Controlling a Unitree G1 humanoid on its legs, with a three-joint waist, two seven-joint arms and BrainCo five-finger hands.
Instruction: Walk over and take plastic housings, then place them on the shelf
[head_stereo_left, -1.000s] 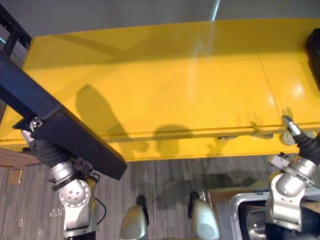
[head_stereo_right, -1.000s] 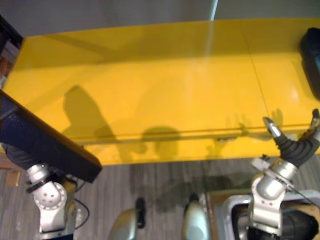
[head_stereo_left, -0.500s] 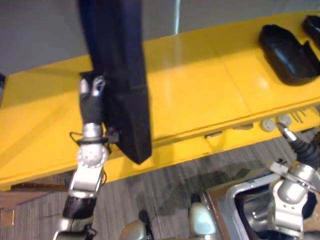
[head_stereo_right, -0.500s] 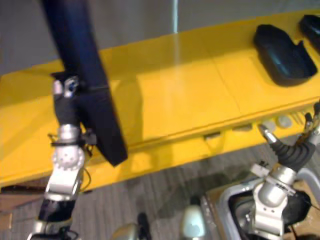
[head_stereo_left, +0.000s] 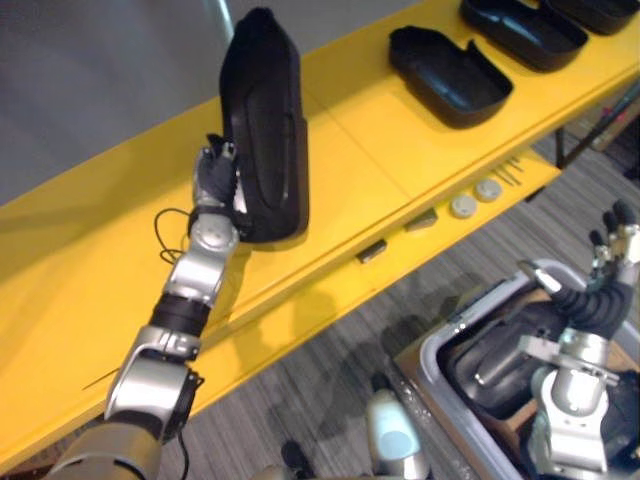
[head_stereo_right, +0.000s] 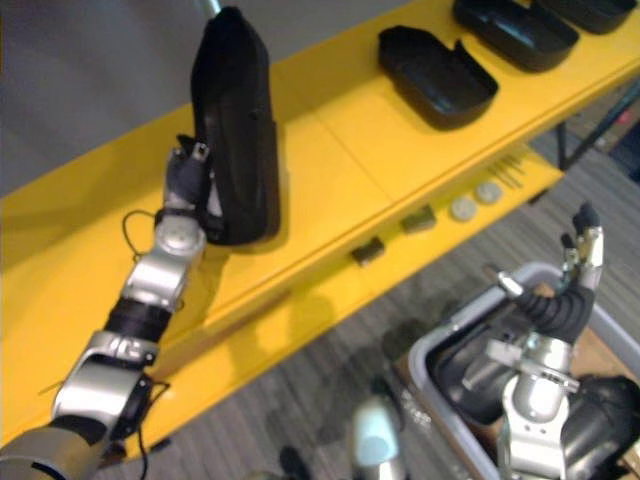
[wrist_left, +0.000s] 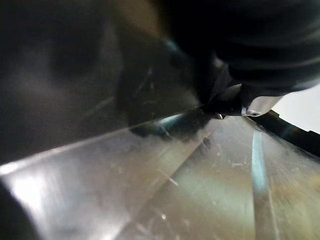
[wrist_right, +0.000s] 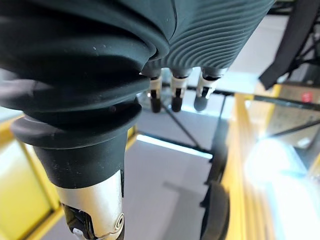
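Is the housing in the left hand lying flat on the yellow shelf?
No: the black plastic housing is held up over the yellow shelf, gripped low on its side by the left hand.

The shelf (head_stereo_left: 360, 130) is smooth, glossy yellow and throws back light. The black plastic housing (head_stereo_left: 265, 120) looks smooth with a dull sheen. The floor (head_stereo_left: 330, 350) is grey, streaked carpet.
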